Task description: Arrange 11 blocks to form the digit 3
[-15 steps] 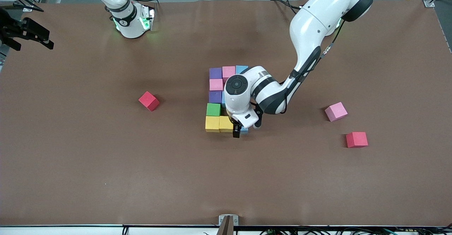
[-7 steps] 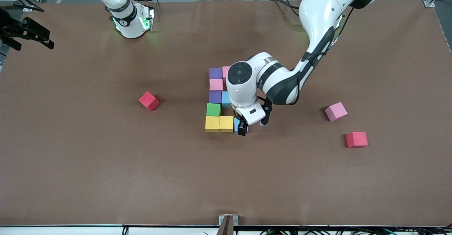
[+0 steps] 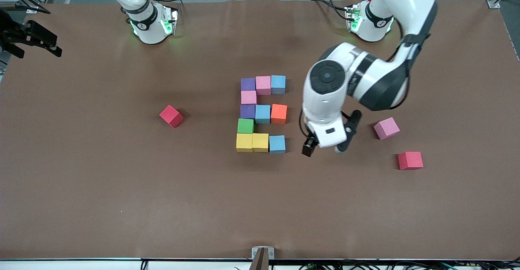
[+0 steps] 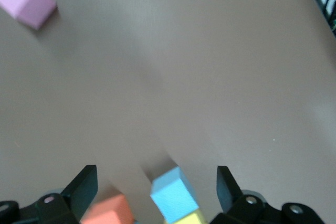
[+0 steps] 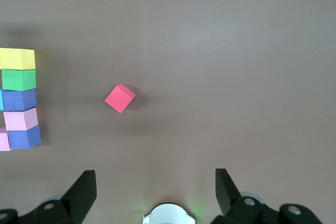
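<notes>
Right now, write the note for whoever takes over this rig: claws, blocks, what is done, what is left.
Left claw: open, empty, in the air over bare table between the digit and the loose pink block.
Right claw: open, empty; that arm waits, off at its own end of the table.
Digit 3: eleven blocks in place mid-table, three bars of three joined by single cubes; the light blue block ends the bar nearest the front camera.
Spare: pink block and a red cube toward the left arm's end, another red cube toward the right arm's end.
Left: the figure looks complete; park the left arm.
</notes>
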`<action>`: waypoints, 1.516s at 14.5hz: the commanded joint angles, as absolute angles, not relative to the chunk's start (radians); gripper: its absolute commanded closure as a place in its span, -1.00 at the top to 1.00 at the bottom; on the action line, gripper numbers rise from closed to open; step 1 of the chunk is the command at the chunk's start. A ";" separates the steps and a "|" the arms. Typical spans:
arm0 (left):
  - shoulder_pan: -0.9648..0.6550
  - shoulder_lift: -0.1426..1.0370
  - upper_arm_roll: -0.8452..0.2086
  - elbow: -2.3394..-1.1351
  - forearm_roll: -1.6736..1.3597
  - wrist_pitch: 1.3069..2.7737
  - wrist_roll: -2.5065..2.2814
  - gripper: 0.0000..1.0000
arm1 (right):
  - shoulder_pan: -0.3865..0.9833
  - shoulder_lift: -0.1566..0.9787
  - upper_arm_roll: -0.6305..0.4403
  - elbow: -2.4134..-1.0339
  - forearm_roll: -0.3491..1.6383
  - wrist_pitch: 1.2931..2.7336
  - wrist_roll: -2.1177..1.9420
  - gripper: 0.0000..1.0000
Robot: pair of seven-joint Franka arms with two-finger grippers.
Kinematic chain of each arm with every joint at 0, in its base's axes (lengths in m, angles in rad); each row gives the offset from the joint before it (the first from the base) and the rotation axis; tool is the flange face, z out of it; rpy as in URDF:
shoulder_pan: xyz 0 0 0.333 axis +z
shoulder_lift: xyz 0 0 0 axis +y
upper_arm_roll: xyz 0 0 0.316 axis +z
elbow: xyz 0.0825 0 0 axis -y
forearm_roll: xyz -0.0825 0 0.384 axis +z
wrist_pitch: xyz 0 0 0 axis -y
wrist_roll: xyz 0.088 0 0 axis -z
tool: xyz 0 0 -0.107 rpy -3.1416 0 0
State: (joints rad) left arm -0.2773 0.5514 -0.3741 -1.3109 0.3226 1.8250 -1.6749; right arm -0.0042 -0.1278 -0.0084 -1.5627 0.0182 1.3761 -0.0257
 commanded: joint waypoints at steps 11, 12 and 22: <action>0.012 0.252 -0.364 -1.342 0.164 1.503 -0.682 1.00 | -0.003 -0.138 -0.005 -1.566 0.009 1.371 0.043 1.00; 0.012 0.223 -0.345 -1.350 0.158 1.491 -0.607 1.00 | -0.002 -0.138 -0.005 -1.566 0.009 1.371 0.043 1.00; -0.077 -0.084 -0.103 -1.678 0.043 1.531 -0.216 1.00 | 0.000 -0.141 -0.003 -1.569 0.015 1.373 0.044 1.00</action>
